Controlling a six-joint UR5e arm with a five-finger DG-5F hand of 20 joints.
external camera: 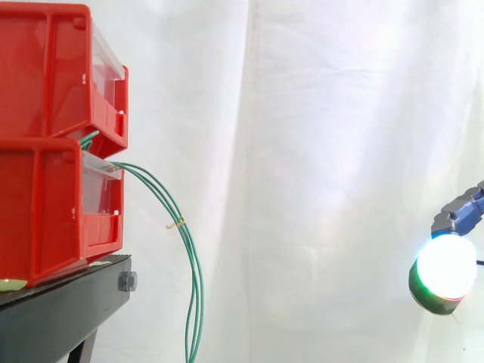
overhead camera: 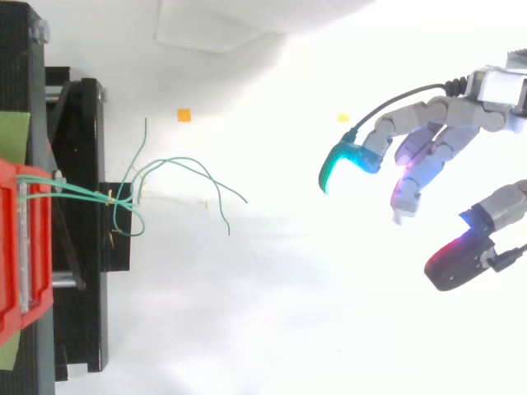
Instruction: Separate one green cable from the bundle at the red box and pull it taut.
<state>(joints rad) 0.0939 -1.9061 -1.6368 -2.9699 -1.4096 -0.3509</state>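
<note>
Bright diffuse light; curtain washed out; hand pad flares white.

Open room spans mid-frame between the hand at right and the green cables left of centre — red bins and black stand block the left edge.

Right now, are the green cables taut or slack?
Slack. The cables droop in curves from the red bins past the stand, and the open hand is well clear of them, holding nothing.
</note>
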